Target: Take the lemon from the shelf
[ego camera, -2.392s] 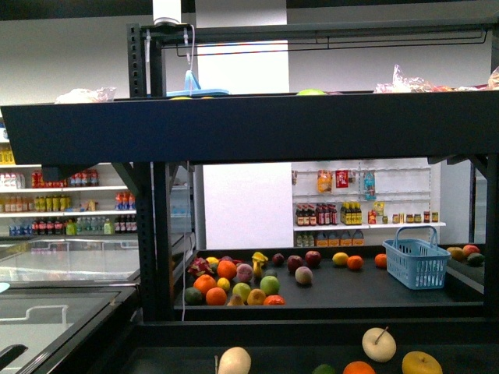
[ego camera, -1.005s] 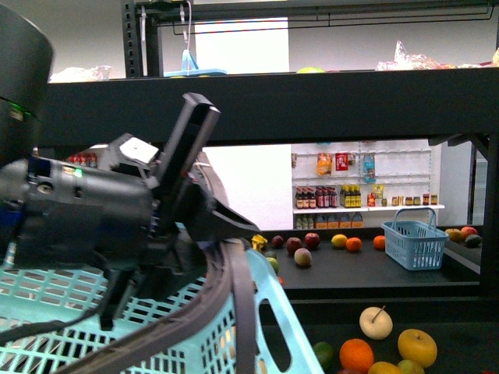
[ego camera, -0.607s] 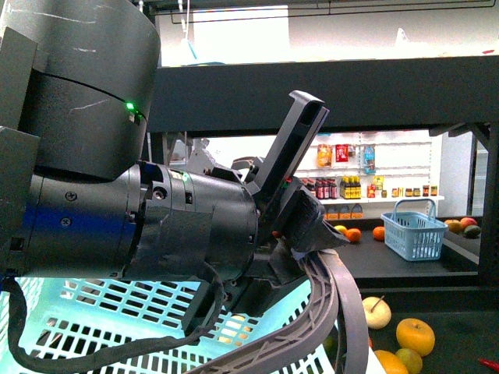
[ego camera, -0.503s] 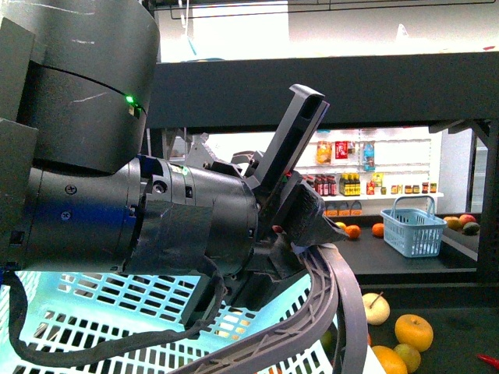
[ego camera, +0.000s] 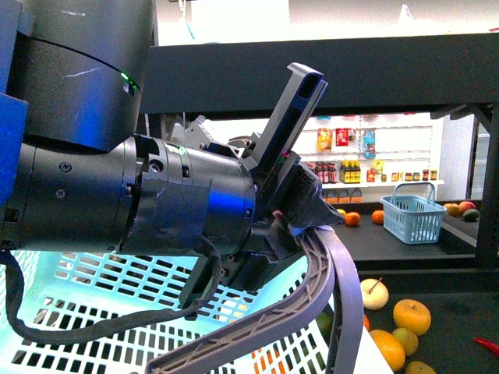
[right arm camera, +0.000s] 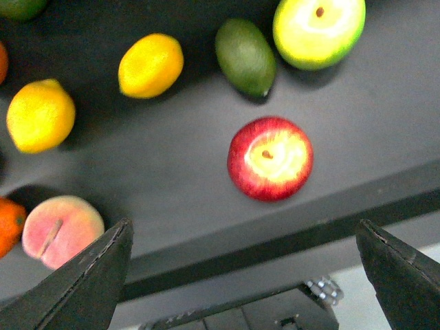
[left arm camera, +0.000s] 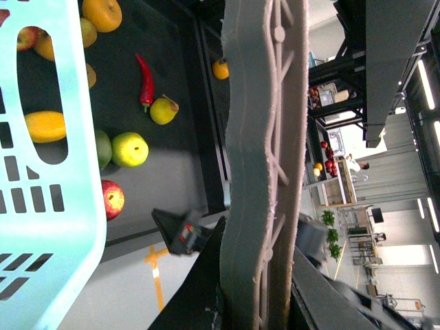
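In the right wrist view a bright yellow fruit with a small nub, which I take for the lemon (right arm camera: 40,115), lies on the dark shelf (right arm camera: 172,179) beside a more golden oval fruit (right arm camera: 150,65). My right gripper (right arm camera: 244,227) is open above the tier's front edge, well short of the lemon, with nothing between its fingers. My left gripper (ego camera: 300,226) (left arm camera: 254,302) is shut on the grey basket handle (ego camera: 334,273) (left arm camera: 258,137) of a pale turquoise basket (ego camera: 117,312) (left arm camera: 41,206). The left arm fills the left half of the front view. The black shelf (ego camera: 327,78) stands behind it.
A red apple (right arm camera: 270,158), an avocado (right arm camera: 245,56), a green apple (right arm camera: 318,31), a peach (right arm camera: 62,229) and an orange (right arm camera: 8,220) share the tier. The front view shows more fruit (ego camera: 411,315) on the lower tier and a small blue basket (ego camera: 413,218) further back.
The left arm has risen into the front view with the turquoise basket and now hides most of the shelf. Over the last half second it shifted only slightly.
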You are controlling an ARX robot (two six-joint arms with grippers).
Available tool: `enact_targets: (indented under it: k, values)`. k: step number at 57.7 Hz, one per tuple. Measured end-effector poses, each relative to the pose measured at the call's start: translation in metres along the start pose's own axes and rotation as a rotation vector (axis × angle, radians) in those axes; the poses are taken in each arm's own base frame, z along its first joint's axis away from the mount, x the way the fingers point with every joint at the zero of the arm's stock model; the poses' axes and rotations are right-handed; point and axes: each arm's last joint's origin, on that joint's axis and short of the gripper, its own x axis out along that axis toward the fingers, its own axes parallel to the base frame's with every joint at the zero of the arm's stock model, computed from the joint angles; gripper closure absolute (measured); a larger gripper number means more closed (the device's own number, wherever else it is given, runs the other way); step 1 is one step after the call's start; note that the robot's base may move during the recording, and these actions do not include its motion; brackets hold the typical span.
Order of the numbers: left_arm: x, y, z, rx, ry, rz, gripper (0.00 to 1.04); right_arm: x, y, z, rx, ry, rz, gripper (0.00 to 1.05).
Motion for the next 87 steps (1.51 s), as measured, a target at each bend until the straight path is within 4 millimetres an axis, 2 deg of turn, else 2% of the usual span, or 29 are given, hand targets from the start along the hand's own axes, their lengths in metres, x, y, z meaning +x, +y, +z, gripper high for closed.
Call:
enact_targets:
  k: [7,16,25,46,58,68,87]
  values:
    - [0.000,0.000,0.000,0.000,-0.002,0.001,0.93,0.036,0.004,0.013,0.008,0.049,-0.040,0.07]
    - [0.000,0.000,0.000,0.000,-0.002,0.002,0.93,0.074,0.005,0.011,0.083,0.166,-0.087,0.07]
    - [0.000,0.000,0.000,0.000,-0.002,0.001,0.93,0.100,0.026,0.008,0.160,0.233,-0.110,0.07]
    - [0.000,0.000,0.000,0.000,-0.004,0.003,0.93,0.138,0.076,0.014,0.395,0.280,-0.250,0.07]
    - [0.000,0.000,0.000,0.000,-0.002,0.001,0.93,0.156,0.090,0.025,0.515,0.167,-0.326,0.07]
    - [0.000,0.000,0.000,0.000,-0.002,0.001,0.93,0.169,0.101,0.034,0.607,0.114,-0.303,0.07]
    - [0.000,0.000,0.000,0.001,-0.002,0.001,0.93,0.200,0.122,0.032,0.701,0.051,-0.282,0.07]
